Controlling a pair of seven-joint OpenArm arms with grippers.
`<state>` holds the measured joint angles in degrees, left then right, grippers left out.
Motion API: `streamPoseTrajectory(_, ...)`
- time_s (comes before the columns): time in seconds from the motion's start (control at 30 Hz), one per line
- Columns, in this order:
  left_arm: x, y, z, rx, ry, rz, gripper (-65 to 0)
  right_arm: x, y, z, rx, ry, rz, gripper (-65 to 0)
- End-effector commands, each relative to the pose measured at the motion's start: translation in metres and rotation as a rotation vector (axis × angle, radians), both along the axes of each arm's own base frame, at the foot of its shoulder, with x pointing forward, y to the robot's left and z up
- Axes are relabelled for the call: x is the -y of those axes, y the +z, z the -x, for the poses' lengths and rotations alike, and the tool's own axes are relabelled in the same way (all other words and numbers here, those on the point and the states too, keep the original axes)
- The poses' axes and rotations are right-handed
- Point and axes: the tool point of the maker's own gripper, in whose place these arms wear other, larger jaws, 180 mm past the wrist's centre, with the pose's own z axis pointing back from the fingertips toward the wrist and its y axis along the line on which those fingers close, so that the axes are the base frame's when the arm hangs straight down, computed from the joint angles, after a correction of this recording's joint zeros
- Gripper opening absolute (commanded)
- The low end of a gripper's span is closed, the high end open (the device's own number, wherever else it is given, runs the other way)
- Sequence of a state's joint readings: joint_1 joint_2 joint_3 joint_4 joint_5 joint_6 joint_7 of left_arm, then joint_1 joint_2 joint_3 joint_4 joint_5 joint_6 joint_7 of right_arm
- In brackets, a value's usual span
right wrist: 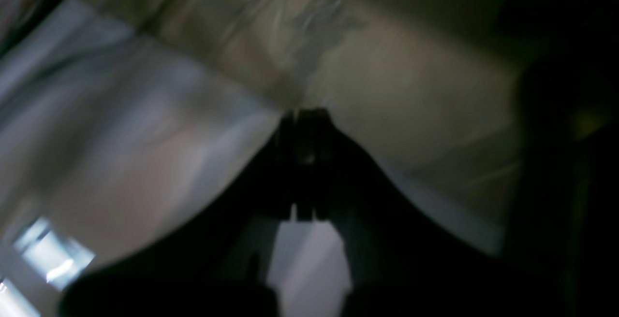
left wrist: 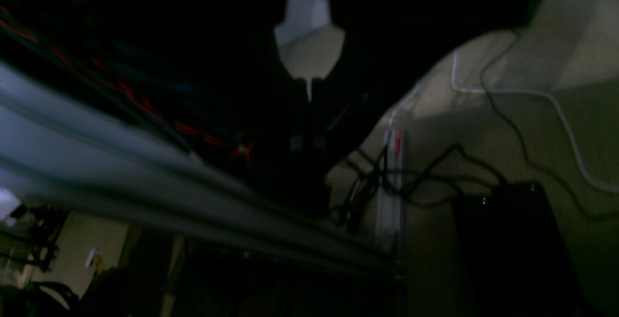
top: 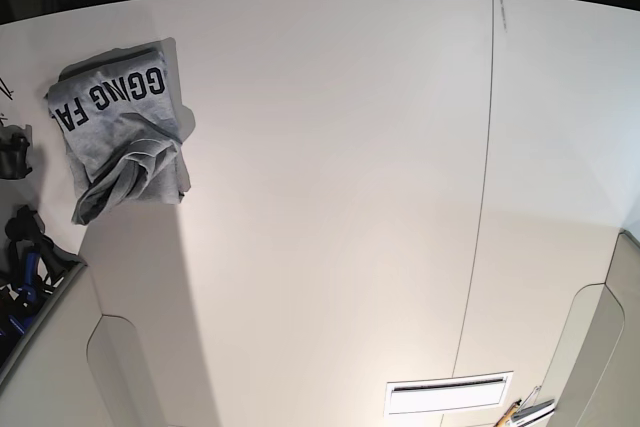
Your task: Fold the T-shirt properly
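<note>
The left end effector [left wrist: 309, 92] shows in its wrist view as a dark silhouette with its two tips pressed together, nothing between them; behind it lie blurred cables and a dim pale floor. The right end effector [right wrist: 305, 128] is likewise dark in its own wrist view, its tips drawn together and pinching nothing that can be made out (the picture is heavily blurred). Only parts of both arms appear in the base view, at its top edge, and neither end effector touches the garment.

The T-shirt [top: 120, 132] lies on the white surface [top: 340, 197], near its far left corner as the base view shows it. It is light heather-grey and gathered into a compact, roughly rectangular bundle, with dark navy block letters facing up along its far edge (the lettering reads upside down and reversed from this camera). A looser flap of cloth, creased and rumpled, trails from the bundle's near end toward the left edge of the surface, ending in a point. The bundle's long axis runs from the far edge toward the near edge, tilted slightly leftward at its near end. A thin dark seam [top: 480, 207] crosses the surface well to the right of the garment.
</note>
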<state>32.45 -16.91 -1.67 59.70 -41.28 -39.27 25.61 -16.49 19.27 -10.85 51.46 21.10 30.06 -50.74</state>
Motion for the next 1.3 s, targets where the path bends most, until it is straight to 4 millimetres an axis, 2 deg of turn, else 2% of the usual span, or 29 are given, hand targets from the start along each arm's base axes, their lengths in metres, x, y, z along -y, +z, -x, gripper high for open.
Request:
streamPoseTrajectory(0.0,0.002,0.000,0.002,0.002,-0.012,0.005,-65.0,-0.001,-0.003,-0.010,0.034,0.014,0.015,-65.0)
streamPoseTrajectory(0.1,0.009,-0.004,-0.007,0.012,-0.039,0.000,-65.0,-0.018,-0.013,-0.039,0.116,0.024,0.055,-65.0)
streamPoseTrajectory(0.17,0.015,-0.008,-0.011,0.016,-0.074,-0.009,-65.0,-0.033,-0.014,-0.049,0.133,0.009,0.044,-65.0)
streamPoseTrajectory(0.3,0.026,-0.016,-0.024,0.048,-0.105,-0.037,-65.0,-0.060,-0.016,-0.057,0.174,-0.023,-0.006,-65.0)
streamPoseTrajectory(0.53,0.010,-0.041,-0.032,0.032,-0.103,-0.225,-65.0,-0.081,-0.022,-0.059,0.204,-0.085,-0.027,-65.0)
streamPoseTrajectory(0.63,-0.006,-0.049,-0.032,0.005,-0.127,-0.314,-65.0,-0.083,-0.027,-0.057,0.207,-0.131,0.013,-65.0)
streamPoseTrajectory(0.77,-0.018,-0.053,-0.037,-0.007,-0.119,-0.375,-65.0,-0.069,-0.036,-0.059,0.219,-0.198,0.117,-65.0)
streamPoseTrajectory(0.87,-0.026,-0.055,-0.036,-0.015,-0.129,-0.421,-65.0,-0.065,-0.038,-0.064,0.236,-0.222,0.150,-65.0)
streamPoseTrajectory(1.0,-0.037,-0.055,-0.039,0.007,-0.160,-0.491,-65.0,-0.068,-0.037,-0.086,0.274,-0.229,0.144,-65.0)
streamPoseTrajectory(1.13,-0.038,-0.054,-0.044,0.034,-0.163,-0.501,-65.0,-0.064,-0.035,-0.115,0.322,-0.235,0.163,-65.0)
streamPoseTrajectory(1.27,-0.038,-0.053,-0.053,0.071,-0.171,-0.512,-65.0,-0.058,-0.034,-0.132,0.353,-0.242,0.193,-65.0)
